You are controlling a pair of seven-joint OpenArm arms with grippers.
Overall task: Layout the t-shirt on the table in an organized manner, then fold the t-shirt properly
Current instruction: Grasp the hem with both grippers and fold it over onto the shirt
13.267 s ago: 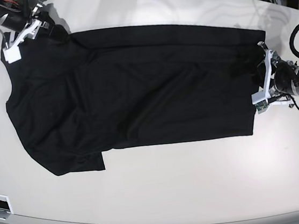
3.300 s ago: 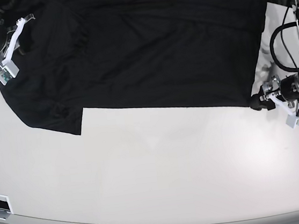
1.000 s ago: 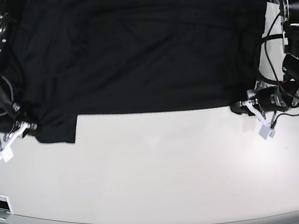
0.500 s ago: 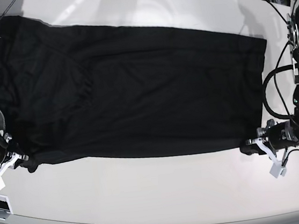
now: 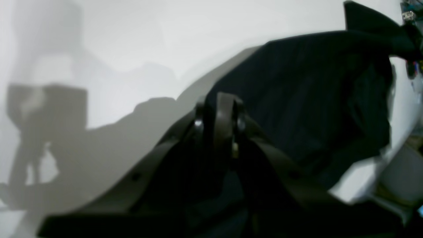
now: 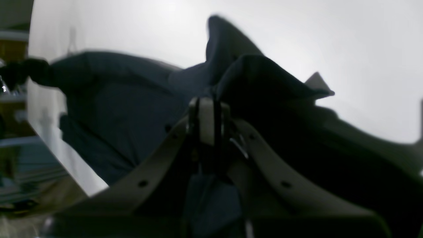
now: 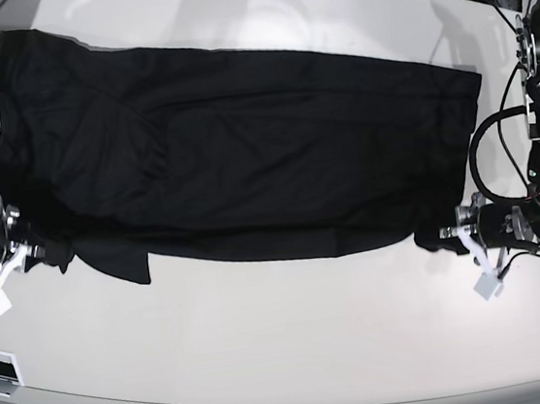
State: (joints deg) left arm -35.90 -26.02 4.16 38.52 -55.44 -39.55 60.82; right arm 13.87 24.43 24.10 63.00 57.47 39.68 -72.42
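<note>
Both pincers clenched on t-shirt (image 7: 244,146) corners, left pincer (image 7: 446,234), right pincer (image 7: 46,252), cloth stretched between

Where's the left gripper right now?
In the base view the left gripper is low on the right side, shut on the t-shirt at its near right corner, above the table.

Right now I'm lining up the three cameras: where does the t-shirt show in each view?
Base: the t-shirt lies spread across the upper middle of the table.
Left wrist: dark cloth fills the right half, running to the left gripper.
Right wrist: it covers the left and centre, bunched above the right gripper.
Shared landmark: the white table.
</note>
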